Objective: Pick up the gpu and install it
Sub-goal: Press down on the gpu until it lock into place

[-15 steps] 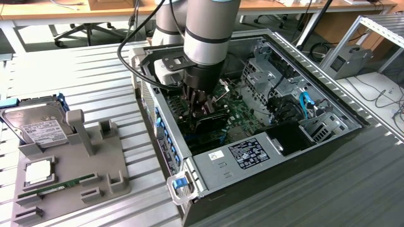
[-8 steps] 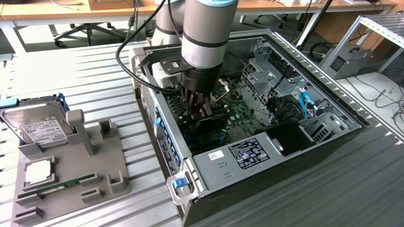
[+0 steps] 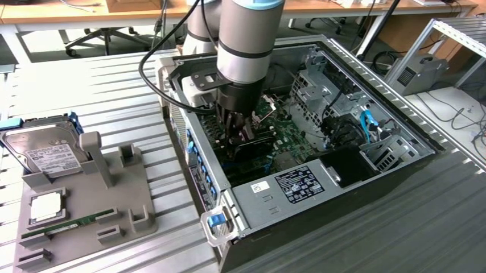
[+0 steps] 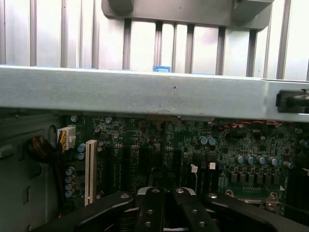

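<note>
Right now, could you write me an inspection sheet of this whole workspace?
Surface: ribbed metal table carrying an open computer case and a grey parts holder.
Job's things: gpu upright inside the case, over the motherboard.
Clutter: hard drive, processor and RAM stick on the holder.
Grippers: pincer shut on the gpu.
Cables: black cable looping beside the arm; blue cable inside the case.
Surroundings: desks and an office chair behind.
</note>
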Robot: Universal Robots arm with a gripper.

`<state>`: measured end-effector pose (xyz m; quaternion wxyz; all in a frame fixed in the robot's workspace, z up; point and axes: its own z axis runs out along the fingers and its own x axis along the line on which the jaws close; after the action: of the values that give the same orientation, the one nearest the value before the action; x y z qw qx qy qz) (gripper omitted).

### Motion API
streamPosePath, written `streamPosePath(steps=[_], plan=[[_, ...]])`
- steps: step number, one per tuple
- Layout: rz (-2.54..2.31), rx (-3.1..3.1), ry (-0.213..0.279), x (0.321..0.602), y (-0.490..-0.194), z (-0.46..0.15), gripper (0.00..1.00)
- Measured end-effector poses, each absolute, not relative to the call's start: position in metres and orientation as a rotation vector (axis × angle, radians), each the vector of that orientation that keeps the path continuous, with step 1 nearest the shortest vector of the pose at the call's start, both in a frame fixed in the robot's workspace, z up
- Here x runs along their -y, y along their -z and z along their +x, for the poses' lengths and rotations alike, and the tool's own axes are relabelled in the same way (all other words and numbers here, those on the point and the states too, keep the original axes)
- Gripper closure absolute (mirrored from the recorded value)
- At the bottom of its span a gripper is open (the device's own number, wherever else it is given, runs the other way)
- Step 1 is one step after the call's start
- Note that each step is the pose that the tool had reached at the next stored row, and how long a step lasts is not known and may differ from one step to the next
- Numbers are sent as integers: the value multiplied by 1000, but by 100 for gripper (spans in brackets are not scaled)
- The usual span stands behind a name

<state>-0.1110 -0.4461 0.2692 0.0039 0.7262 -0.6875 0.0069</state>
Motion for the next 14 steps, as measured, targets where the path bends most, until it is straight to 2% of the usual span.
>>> streamPosePath(steps=[14], plan=[[2275,2154,-23,446,-275,-99,89]])
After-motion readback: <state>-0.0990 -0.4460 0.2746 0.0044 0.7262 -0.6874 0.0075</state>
